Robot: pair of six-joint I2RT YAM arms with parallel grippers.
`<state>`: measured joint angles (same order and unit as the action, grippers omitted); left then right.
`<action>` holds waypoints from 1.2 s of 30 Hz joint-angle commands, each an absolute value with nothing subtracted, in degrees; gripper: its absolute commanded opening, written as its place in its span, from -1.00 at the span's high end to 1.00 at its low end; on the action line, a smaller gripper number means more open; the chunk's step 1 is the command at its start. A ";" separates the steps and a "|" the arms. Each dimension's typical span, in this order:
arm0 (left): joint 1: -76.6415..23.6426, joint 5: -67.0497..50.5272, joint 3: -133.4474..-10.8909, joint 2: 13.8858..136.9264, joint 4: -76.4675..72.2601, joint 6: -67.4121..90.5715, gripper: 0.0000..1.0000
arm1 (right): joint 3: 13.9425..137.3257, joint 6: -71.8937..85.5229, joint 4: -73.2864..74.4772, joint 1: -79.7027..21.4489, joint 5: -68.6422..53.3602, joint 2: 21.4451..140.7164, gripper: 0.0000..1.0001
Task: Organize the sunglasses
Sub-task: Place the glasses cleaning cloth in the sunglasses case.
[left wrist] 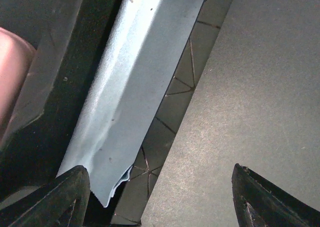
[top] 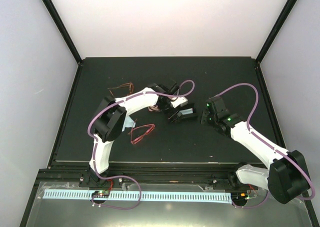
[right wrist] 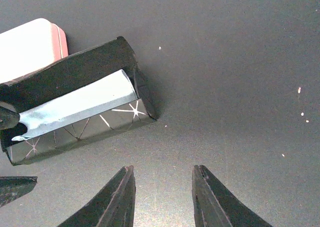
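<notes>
The brownish-amber sunglasses (top: 120,88) lie on the mat at the back left. The red-pink sunglasses (top: 141,133) lie nearer the front, beside the left arm. Neither pair shows in the wrist views. My left gripper (top: 174,108) is open and empty, right over the open black case (top: 184,114); in the left wrist view (left wrist: 160,199) its jaws stand wide apart above the case's edge. My right gripper (top: 203,118) is open and empty, just right of the case; in the right wrist view (right wrist: 162,173) it hangs over bare mat.
The black case (right wrist: 75,74) holds a folded light blue cloth (right wrist: 80,104), which also shows in the left wrist view (left wrist: 135,72). A pink case (right wrist: 27,47) lies behind it, under the left arm. Another light blue cloth (top: 131,123) lies by the red-pink pair.
</notes>
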<state>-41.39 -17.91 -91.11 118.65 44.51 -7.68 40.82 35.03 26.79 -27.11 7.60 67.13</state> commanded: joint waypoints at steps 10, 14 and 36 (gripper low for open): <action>-43.04 -14.75 -93.08 121.49 50.17 -7.53 -0.53 | 40.86 34.98 25.65 -26.72 7.33 67.85 0.33; -43.48 -16.05 -93.36 122.01 50.50 -8.75 -0.50 | 40.82 34.98 25.74 -26.72 7.40 67.66 0.33; -43.95 -16.24 -99.79 125.23 58.77 -8.83 -0.43 | 40.73 35.16 25.28 -26.71 7.41 67.87 0.33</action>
